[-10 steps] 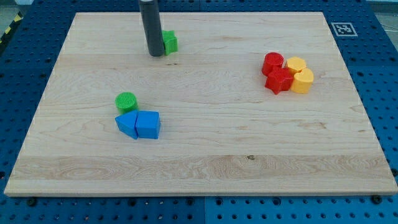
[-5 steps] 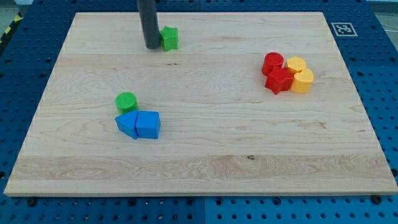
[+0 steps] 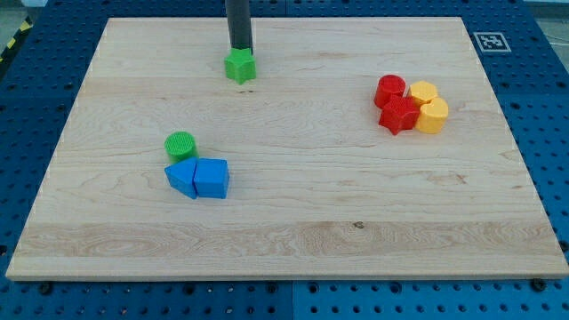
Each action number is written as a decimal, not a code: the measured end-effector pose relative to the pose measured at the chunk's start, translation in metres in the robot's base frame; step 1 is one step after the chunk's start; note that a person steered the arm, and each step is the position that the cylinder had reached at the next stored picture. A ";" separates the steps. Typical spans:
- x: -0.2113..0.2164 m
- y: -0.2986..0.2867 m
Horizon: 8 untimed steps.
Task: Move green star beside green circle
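The green star (image 3: 240,66) lies near the view's top, left of centre, on the wooden board (image 3: 293,222). My tip (image 3: 241,50) stands right behind it, on its top side, touching or nearly touching it. The green circle (image 3: 180,145) lies lower left, some way below the star, resting against the top of two blue blocks (image 3: 198,178).
A cluster at the view's right holds a red circle (image 3: 389,89), a red star (image 3: 398,115), and two yellow blocks (image 3: 428,106). A printed marker tag (image 3: 491,41) sits off the board's top right corner.
My tip moved from the star's left side up and round to its top side. The green star shifted slightly down and left.
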State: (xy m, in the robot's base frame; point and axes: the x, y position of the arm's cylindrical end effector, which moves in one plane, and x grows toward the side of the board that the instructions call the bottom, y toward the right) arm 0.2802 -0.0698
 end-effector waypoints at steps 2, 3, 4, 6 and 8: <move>0.025 0.007; 0.026 0.007; 0.027 0.007; 0.048 0.007; 0.058 0.007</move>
State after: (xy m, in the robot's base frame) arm 0.3377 -0.0630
